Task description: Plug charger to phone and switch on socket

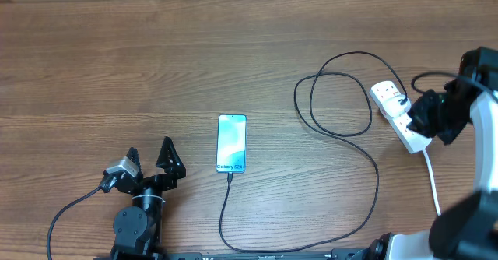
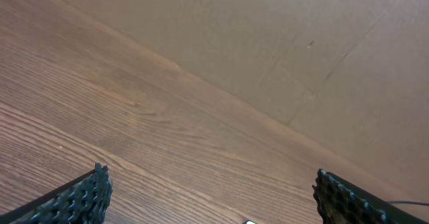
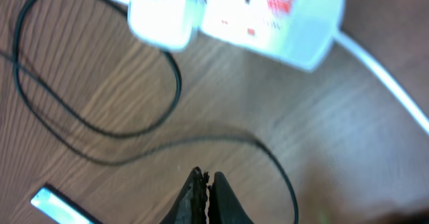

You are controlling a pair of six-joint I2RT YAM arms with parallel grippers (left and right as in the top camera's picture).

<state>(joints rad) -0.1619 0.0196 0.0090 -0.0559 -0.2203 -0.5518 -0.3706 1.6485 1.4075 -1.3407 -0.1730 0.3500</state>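
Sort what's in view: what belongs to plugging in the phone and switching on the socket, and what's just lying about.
Job in hand:
phone
charger cable, reaching the phone's near end
socket
right gripper, shut, at the socket

Just there:
white cord trailing from the socket
wooden table
left gripper, open, away from all three

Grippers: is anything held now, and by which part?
Nothing is held. The right gripper is shut on air; the left gripper stands open, empty.

Black charger (image 1: 378, 186) runs from white socket (image 1: 398, 114) to phone (image 1: 232, 143).
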